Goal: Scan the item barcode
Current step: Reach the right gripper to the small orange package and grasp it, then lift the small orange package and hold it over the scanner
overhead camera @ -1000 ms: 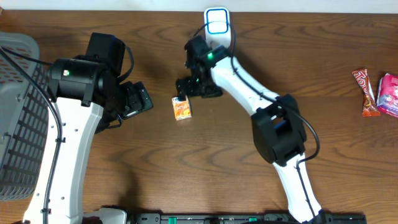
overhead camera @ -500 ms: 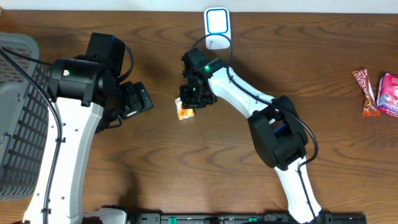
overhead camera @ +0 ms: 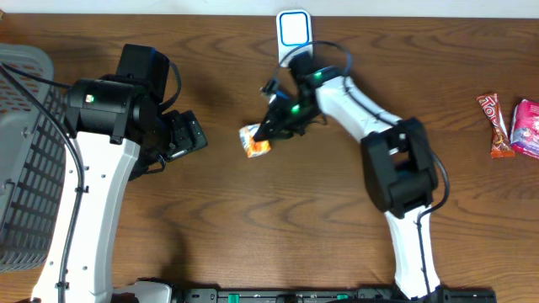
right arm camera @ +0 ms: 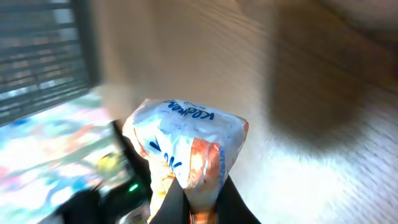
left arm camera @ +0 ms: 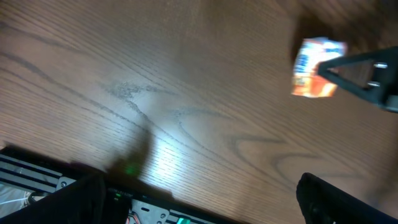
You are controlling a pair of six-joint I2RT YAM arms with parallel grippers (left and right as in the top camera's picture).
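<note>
The item is a small orange and white snack packet [overhead camera: 254,140] [right arm camera: 186,146] near the table's middle. My right gripper [overhead camera: 268,130] [right arm camera: 202,208] is shut on one end of it and holds it tilted. The packet [left arm camera: 316,76] also shows at the upper right of the left wrist view, pinched by the dark right fingers [left arm camera: 364,67]. The white scanner with a blue-framed window [overhead camera: 294,32] stands at the table's back edge, behind the right arm. My left gripper [overhead camera: 187,135] [left arm camera: 199,202] hangs open to the left of the packet, with nothing between its fingers. No barcode can be made out.
A grey slatted basket [overhead camera: 25,160] fills the far left. Two wrapped snacks, a red-brown bar [overhead camera: 495,124] and a pink packet [overhead camera: 527,128], lie at the far right edge. The rail along the table's front edge [left arm camera: 155,205] lies well in front of my left gripper.
My right gripper has shut on the packet and tipped it up from where it lay flat. The right arm's wrist swung rightward. The left arm has not moved.
</note>
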